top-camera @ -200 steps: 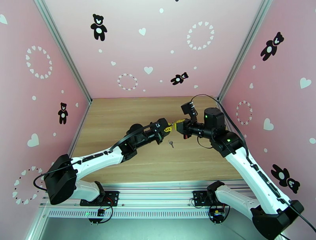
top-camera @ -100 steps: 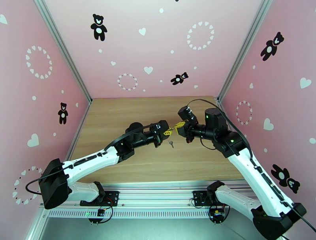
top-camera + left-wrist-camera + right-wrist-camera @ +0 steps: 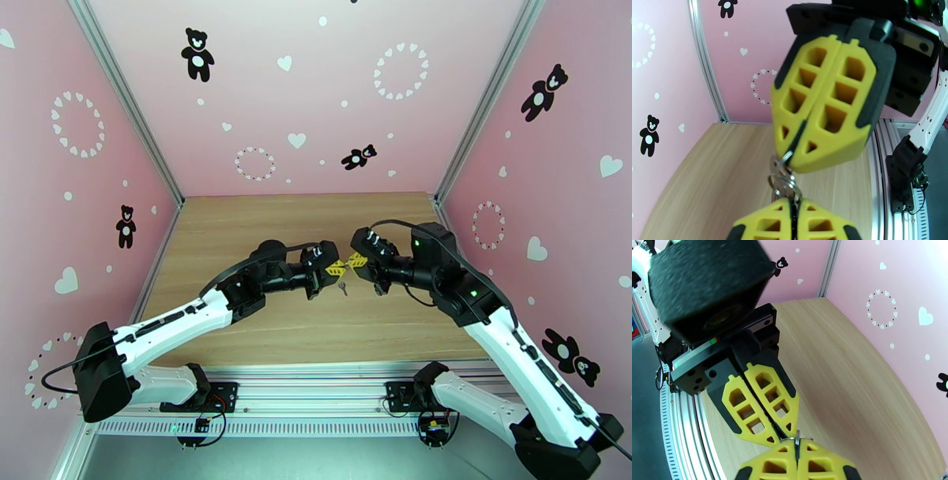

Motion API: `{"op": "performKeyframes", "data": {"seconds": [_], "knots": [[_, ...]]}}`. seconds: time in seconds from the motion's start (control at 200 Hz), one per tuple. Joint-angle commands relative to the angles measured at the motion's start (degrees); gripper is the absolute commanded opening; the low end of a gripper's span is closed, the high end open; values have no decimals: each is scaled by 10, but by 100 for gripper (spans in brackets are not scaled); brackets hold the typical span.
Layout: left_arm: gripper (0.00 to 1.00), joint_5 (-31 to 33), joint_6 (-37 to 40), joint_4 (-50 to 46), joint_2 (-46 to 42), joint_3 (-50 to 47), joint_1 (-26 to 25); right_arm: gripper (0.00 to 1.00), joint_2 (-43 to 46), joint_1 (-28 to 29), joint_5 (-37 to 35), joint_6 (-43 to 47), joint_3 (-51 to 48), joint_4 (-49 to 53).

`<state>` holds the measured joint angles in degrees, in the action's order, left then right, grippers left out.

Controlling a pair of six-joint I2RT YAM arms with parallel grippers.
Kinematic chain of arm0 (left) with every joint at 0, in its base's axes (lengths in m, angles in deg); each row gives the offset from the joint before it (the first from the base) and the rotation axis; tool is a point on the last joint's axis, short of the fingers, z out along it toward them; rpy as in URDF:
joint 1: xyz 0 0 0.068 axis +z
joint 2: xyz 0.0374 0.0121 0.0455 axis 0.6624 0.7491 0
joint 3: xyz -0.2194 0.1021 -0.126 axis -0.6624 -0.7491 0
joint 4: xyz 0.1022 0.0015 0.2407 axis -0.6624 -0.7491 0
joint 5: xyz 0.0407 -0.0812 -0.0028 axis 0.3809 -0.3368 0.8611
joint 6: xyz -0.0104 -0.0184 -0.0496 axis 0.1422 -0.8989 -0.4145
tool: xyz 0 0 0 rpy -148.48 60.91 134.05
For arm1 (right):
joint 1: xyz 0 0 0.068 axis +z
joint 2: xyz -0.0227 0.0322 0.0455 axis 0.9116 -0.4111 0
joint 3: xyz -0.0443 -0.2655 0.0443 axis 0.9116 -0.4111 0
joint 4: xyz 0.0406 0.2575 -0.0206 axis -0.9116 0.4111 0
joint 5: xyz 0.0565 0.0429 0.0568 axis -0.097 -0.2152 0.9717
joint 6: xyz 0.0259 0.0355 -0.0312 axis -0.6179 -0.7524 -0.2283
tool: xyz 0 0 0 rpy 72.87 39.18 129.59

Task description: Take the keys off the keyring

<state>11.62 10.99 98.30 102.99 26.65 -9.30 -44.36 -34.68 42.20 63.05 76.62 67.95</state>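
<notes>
My left gripper and right gripper meet tip to tip above the middle of the table. Between them hangs the keyring, a small bunch of silvery wire loops. In the left wrist view my left gripper is shut on its lower part, and the right gripper pinches its upper loop. In the right wrist view the keyring shows as a thin metal sliver between my right gripper and the left gripper. One small dark key lies loose on the table below the grippers.
The wooden table is walled by pink panels at the back and on both sides. An aluminium rail with both arm bases runs along the near edge.
Both grippers stayed tip to tip and drifted slightly toward the near edge. The right wrist rolled and the left arm's elbow swung left. The loose key has not moved.
</notes>
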Motion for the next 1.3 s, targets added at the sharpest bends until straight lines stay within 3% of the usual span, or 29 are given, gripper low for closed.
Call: {"op": "performKeyframes", "data": {"seconds": [0.0,0.385,0.756,0.946,1.201,1.291], "knots": [[0,-14,-49,29,-29,-11,14,0,24,5,-3,26,-6,-4],[0,-69,-101,43,-24,3,31,0,34,11,40,69,-16,-9],[0,-52,-160,74,-36,6,37,0,38,30,32,105,-32,-9],[0,-38,-196,78,-34,16,45,0,36,61,-11,138,-35,3],[0,-21,-208,39,-34,38,46,0,24,69,-27,158,-26,2],[19,-12,-202,40,-36,30,46,0,18,68,-30,138,-19,-19]]}}
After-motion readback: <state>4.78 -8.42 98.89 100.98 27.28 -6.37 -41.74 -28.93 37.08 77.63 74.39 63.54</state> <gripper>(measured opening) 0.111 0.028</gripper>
